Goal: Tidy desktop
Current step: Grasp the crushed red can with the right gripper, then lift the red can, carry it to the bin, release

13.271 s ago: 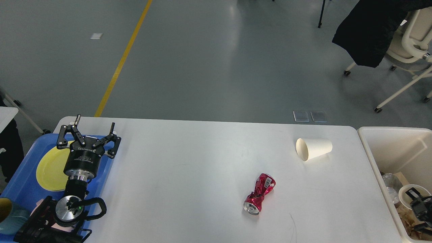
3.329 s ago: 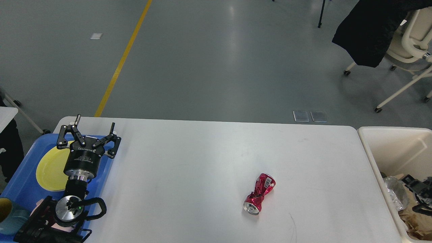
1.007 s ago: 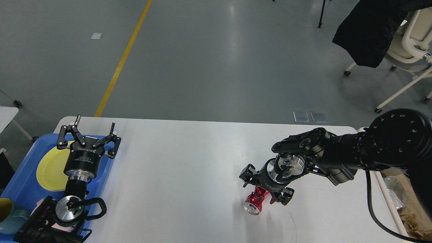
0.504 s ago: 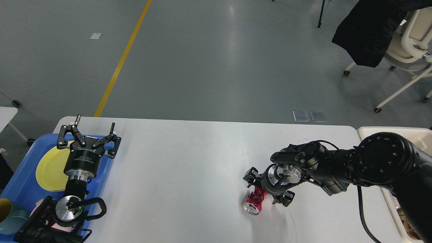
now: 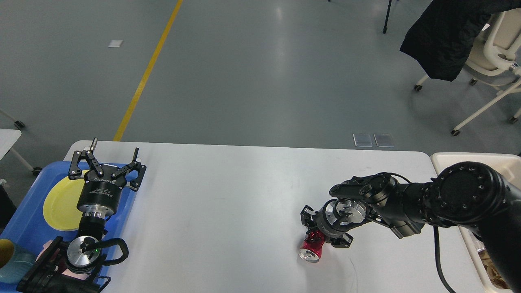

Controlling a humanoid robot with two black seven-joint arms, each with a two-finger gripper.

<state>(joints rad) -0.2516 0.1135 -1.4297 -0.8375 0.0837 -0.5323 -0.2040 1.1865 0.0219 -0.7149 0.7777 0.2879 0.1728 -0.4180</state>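
Note:
The white desktop (image 5: 228, 191) carries one crushed red can (image 5: 311, 247) at its front right. My right gripper (image 5: 324, 231) reaches in from the right and points down over the can. Its fingers are drawn in around the can's upper half, and only the can's lower end with the silver base shows. The can stands tilted under the gripper. My left gripper (image 5: 115, 149) is open and empty, pointing away from me over the right edge of the blue tray (image 5: 25, 211) at the table's left end.
The blue tray holds a yellow plate (image 5: 61, 203) and a teal mug (image 5: 11, 260). A beige bin (image 5: 443, 160) stands against the table's right end, mostly behind my right arm. Chairs and a black coat (image 5: 443, 36) stand on the floor far right.
My right gripper has come down lower onto the red can and its fingers have drawn together around it. The can has shifted slightly right and tilted. The left arm has not moved.

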